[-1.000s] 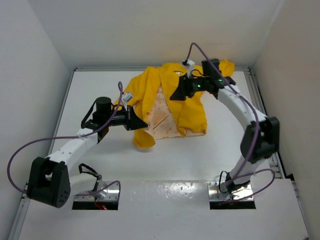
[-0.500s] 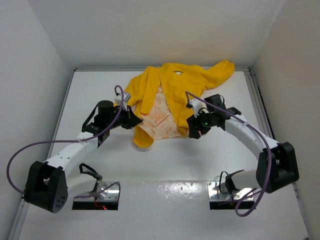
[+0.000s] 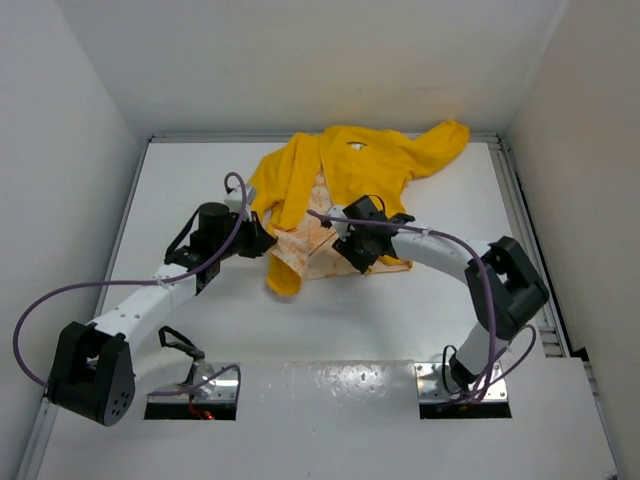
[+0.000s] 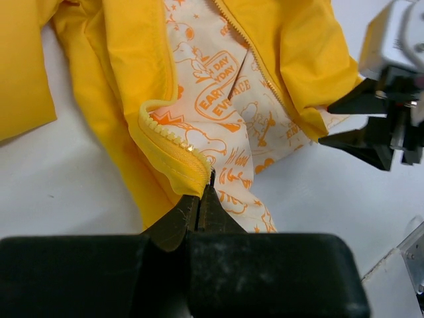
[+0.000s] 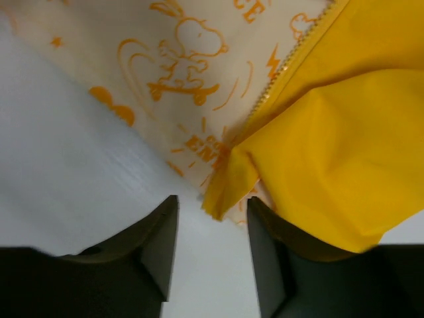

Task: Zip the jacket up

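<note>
The yellow jacket (image 3: 365,170) lies open on the white table, its pale orange-printed lining (image 3: 315,235) showing. My left gripper (image 3: 268,241) is shut on the lower end of the jacket's left zipper edge (image 4: 173,142), and the fabric folds up from its tips (image 4: 205,180). My right gripper (image 3: 346,252) stands open at the lower corner of the right front panel (image 5: 228,185). That yellow corner lies between its fingertips (image 5: 212,201) without being pinched. The right zipper teeth (image 5: 285,66) run up from there. The right gripper (image 4: 324,122) also shows in the left wrist view.
The white table (image 3: 180,190) is boxed in by walls at the left, back and right, with a metal rail (image 3: 520,200) along the right side. Purple cables (image 3: 60,295) loop from both arms. One sleeve (image 3: 440,140) reaches to the back right.
My right arm swung from the jacket's collar at the back down to its lower hem near the left gripper. The left gripper kept its hold and shifted slightly left.
</note>
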Tool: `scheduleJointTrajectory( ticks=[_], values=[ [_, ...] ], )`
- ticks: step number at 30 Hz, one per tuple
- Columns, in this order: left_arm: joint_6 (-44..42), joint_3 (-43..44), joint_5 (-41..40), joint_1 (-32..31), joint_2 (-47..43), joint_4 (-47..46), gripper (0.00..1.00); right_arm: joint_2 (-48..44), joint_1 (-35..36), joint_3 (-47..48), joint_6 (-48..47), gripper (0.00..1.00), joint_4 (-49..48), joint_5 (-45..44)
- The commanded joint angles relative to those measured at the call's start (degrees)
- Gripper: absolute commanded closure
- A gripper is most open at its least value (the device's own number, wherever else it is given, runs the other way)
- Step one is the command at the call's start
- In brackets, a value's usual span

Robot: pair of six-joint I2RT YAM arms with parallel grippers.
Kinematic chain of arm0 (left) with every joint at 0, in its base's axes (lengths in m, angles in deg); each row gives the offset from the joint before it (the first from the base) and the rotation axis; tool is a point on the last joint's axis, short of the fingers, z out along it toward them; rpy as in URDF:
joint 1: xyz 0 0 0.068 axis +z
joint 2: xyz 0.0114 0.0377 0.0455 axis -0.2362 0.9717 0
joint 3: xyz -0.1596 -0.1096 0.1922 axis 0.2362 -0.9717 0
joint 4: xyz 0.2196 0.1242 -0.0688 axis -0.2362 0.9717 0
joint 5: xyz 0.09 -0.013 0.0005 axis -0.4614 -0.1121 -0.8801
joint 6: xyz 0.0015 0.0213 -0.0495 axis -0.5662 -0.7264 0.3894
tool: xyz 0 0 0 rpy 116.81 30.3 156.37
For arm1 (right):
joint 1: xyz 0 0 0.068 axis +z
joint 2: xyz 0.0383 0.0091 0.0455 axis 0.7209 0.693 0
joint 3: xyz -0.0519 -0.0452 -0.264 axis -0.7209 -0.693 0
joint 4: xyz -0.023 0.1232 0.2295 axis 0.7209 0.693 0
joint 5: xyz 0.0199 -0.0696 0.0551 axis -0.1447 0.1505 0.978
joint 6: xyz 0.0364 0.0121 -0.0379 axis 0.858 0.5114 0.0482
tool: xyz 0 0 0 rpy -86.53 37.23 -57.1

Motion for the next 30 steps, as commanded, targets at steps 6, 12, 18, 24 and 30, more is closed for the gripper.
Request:
scheduleJointTrajectory(
  ticks=[6, 12, 18, 24, 30],
  values=[
    [0.73, 0.89, -1.26, 0.05, -1.03, -0.73, 1.0, 5.43, -1.99, 3.61, -1.3, 0.59, -7.72, -6.92],
    [0.73, 0.37, -1.26, 0.66, -1.03, -1.87, 1.0, 9.65, -5.67, 7.13, -2.97, 0.53, -6.67, -5.61],
    [0.21, 0.36, -1.26, 0.66, -1.03, -1.87, 1.0, 11.59, -10.15, 8.18, -3.15, 0.62, -2.13, -0.88],
    [0.2, -0.16, -0.73, 0.66, -0.5, -3.02, 1.0, 10.19, -15.25, 7.14, -3.85, 0.78, 3.6, 4.5],
    [0.2, -0.69, -0.73, 0.66, -0.5, -4.07, 1.0, 1.05, -21.58, 0.9, -3.59, 1.0, 4.84, 11.7]
  ],
)
